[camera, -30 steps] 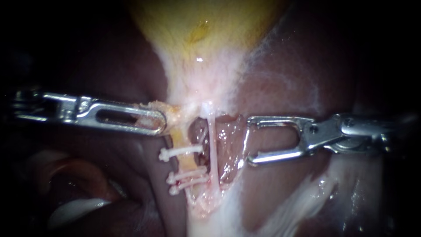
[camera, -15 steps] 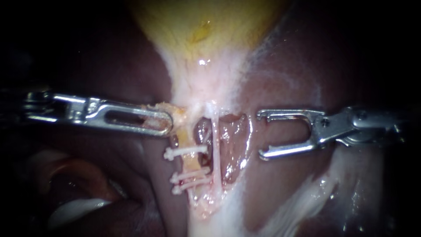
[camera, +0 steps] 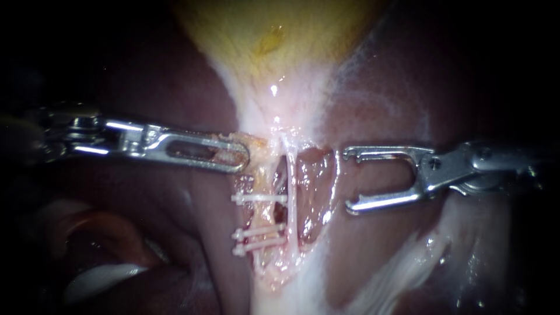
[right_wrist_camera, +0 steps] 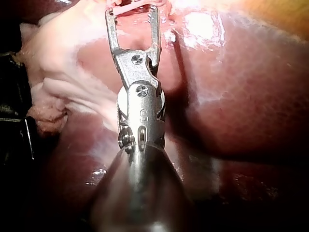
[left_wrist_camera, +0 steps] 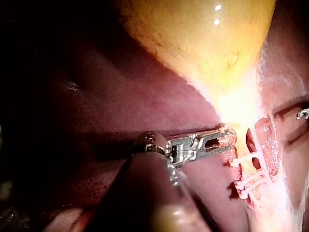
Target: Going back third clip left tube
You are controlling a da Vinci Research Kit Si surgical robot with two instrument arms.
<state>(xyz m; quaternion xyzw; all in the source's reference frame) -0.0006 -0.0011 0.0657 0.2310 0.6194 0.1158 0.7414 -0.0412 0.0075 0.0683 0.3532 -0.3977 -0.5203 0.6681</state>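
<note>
L instrument (camera: 244, 158), centre-left: jaws clamped on yellowish tissue (camera: 256, 144), prob. tensioning left tube (camera: 263, 214) w/ 3 clips (camera: 259, 198). R instrument (camera: 349, 179), centre-right: jaws wide, empty, clear of tube.

left instrument (camera: 240, 158): claw clamped on tissue (camera: 249, 142) | right instrument (camera: 349, 179): claw agape

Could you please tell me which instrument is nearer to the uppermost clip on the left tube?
Left. The left instrument, jaws shut on yellowish tissue, sits just above the uppermost clip. The right instrument, jaws open, stands farther off on the clip's other side.
</note>
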